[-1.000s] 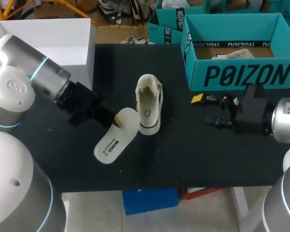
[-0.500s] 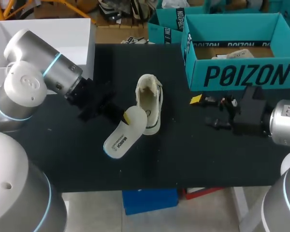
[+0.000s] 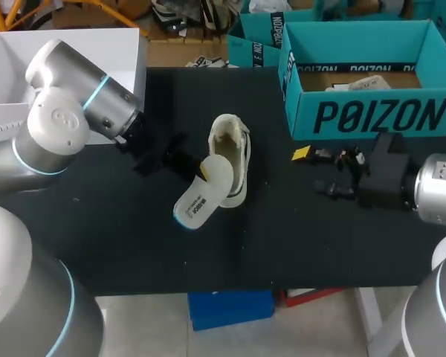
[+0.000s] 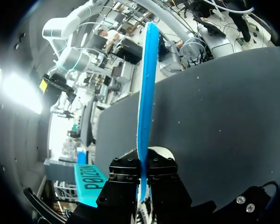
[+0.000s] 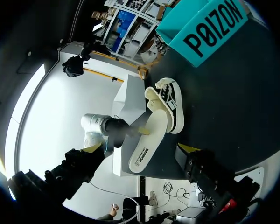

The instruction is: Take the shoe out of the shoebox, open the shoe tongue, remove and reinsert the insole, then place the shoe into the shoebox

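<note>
In the middle of the head view the white shoe (image 3: 230,149) sits upright on the black bench (image 3: 282,238), outside the open teal shoebox (image 3: 372,115) at the upper right. The left jaws, coming in from the upper left, pinch the white, blue-backed insole (image 3: 202,195) near one end, which overlaps the shoe's side. The right jaws, at centre right, stand spread apart just below the shoebox's front wall.

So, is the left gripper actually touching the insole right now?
Touching. The left wrist view shows the left gripper with both fingers pressed on the insole edge between them.
</note>
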Tool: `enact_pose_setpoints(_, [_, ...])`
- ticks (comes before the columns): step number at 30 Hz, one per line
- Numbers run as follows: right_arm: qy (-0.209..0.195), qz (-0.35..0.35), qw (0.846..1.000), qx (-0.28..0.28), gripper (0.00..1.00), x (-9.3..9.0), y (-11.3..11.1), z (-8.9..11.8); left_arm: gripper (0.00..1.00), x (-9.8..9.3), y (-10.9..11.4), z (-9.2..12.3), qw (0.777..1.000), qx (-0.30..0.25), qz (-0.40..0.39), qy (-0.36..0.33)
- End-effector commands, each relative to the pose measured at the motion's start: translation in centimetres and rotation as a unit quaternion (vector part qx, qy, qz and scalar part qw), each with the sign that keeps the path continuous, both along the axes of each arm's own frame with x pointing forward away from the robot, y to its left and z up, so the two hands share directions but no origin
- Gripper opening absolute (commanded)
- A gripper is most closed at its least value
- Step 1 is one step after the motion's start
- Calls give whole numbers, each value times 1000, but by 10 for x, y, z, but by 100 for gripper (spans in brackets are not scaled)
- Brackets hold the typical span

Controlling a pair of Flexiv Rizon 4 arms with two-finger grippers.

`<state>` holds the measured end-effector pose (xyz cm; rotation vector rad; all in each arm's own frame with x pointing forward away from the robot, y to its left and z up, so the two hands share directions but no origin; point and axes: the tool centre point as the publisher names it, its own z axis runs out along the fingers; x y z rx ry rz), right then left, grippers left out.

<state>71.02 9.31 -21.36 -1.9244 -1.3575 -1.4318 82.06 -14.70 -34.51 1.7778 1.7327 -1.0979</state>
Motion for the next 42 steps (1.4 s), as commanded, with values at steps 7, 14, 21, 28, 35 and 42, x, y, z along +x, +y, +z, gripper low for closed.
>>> enact_pose_setpoints(7, [0, 0, 1000, 1, 100, 0, 0, 0, 0, 24, -15, -13, 1000, 6, 4, 8])
enact_pose_setpoints(14, [0, 0, 1000, 1, 100, 0, 0, 0, 0, 34, -18, -10, 1000, 12, 16, 5])
enact_pose_setpoints(21, [0, 0, 1000, 1, 100, 0, 0, 0, 0, 43, -24, -17, 999, 10, 26, 23])
enact_pose_setpoints(28, [0, 0, 1000, 1, 100, 0, 0, 0, 0, 46, -30, -20, 999, 15, 32, 24])
enact_pose_setpoints(35, [0, 0, 1000, 1, 100, 0, 0, 0, 0, 59, -32, -22, 998, 29, 49, 16])
enact_pose_setpoints(42, [0, 0, 1000, 1, 100, 0, 0, 0, 0, 72, -35, -25, 997, 36, 64, 14])
